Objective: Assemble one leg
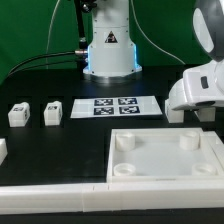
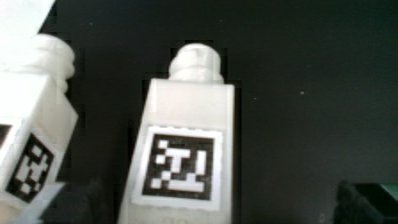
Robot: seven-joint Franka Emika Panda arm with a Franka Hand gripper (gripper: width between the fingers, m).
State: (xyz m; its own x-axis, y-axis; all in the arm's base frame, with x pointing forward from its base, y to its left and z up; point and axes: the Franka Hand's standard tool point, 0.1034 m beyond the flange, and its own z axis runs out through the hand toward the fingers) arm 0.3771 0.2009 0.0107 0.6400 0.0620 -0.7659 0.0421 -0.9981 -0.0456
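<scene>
Found the arm [image 1: 196, 88] stretched out from its base [image 1: 108, 50], set toward the far edge of the table [image 1: 60, 145], and bent down close to the table edge on the exterior view's right. Noted the white wrist housing held low and the gripper [image 1: 192, 114] pointing down at the black surface, just beyond the far corner of the large white panel [image 1: 165, 160] on that same side. Could not pick out the leg in the exterior view. Saw it in the wrist view instead: the leg [image 2: 187, 120] lying flat on the tabletop, tag face up, rounded peg at one end, centred beneath the gripper [image 2: 205, 200]. Made out the fingertips [image 2: 374, 196] only as dark shapes at the margins of that view, spread wide, one to each side of the leg, touching nothing. Noted a second leg [image 2: 36, 110] just beside the first, roughly parallel, tag also up, with a strip of bare table between. Counted a third leg [image 1: 52, 112] and a fourth leg [image 1: 18, 115] toward the table edge on the exterior view's left, well apart from the gripper, with the marker board [image 1: 115, 107] between them and the arm. Saw the panel lying flat near the front edge, its four round sockets facing up.
</scene>
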